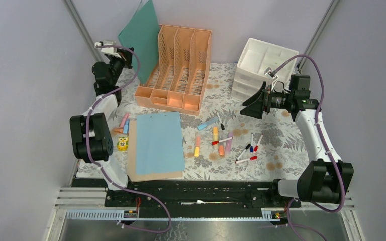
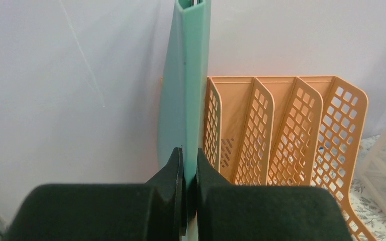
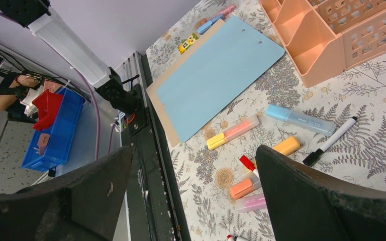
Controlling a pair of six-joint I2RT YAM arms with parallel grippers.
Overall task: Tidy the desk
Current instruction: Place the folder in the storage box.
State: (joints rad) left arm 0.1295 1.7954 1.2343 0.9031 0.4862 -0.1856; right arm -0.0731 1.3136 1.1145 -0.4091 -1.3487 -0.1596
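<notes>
my left claw point(image 2: 189, 158) pinching the folder point(image 2: 183, 90) over the worktop point(image 1: 284, 138), far left beside the rack point(image 2: 281, 130), my right claw point(image 3: 193, 150) wide above its right side

Left arm stretched back, left pincer point(image 2: 190, 170) clamped on teal folder point(image 2: 183, 100), right pincer point(image 3: 193, 150) raised, spread wide.

Bright, even light falls from above on everything I see, shadows are small and soft, the top view is sharp, but my left fingers point(image 2: 173, 175) up close look dark and a bit blurry.
</notes>
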